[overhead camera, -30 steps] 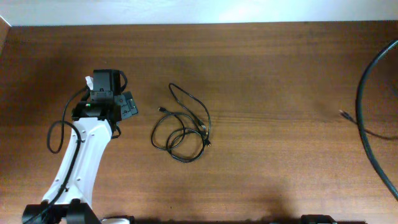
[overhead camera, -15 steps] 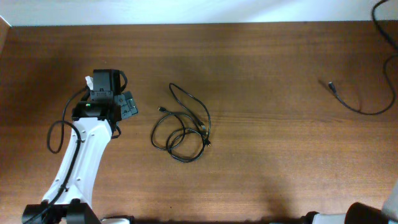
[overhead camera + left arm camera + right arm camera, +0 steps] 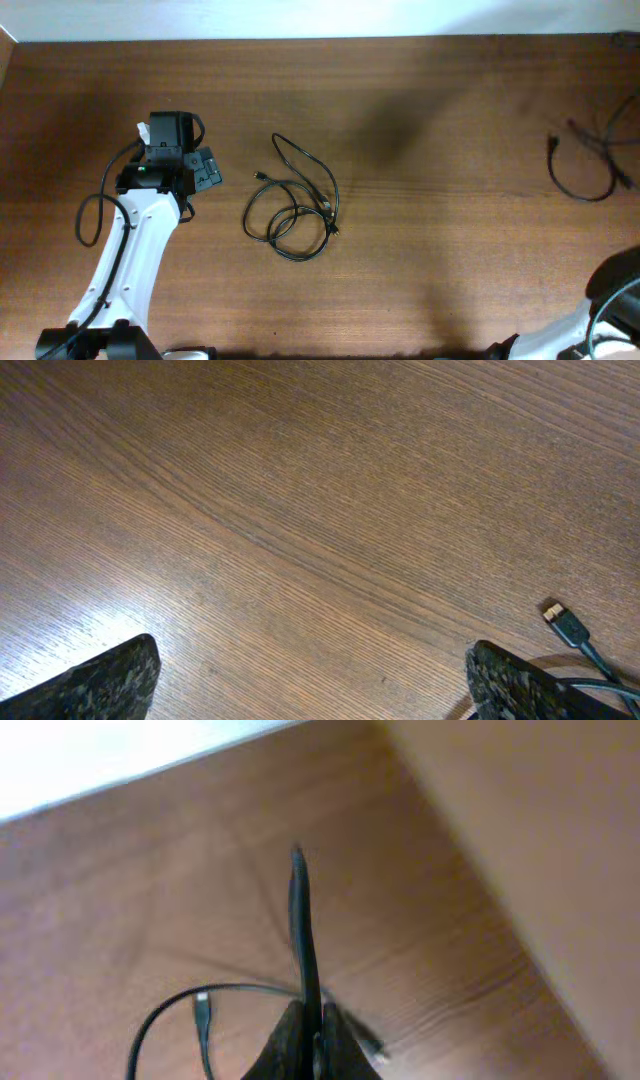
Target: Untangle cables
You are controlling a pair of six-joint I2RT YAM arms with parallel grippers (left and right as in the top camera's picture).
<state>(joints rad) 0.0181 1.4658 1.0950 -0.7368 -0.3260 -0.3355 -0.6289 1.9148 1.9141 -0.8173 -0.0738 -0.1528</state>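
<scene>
Cable bundle (image 3: 295, 210): lies at mid-desk (image 3: 430, 250) with its loops crossed.
Left jaws: spread wide, nothing held, just left of the bundle; a plug (image 3: 565, 622) lies close by.
Risk, left: if several crossed loops are pinched together, the tangle would be tightened or the whole bundle dragged.
Right jaws: appear closed on the separated cable (image 3: 301, 920), far right.
Risk, right: the thin cord may slip free, or its loose end may be swept off the desk edge.

No text, label, brand or number can be read anywhere.
</scene>
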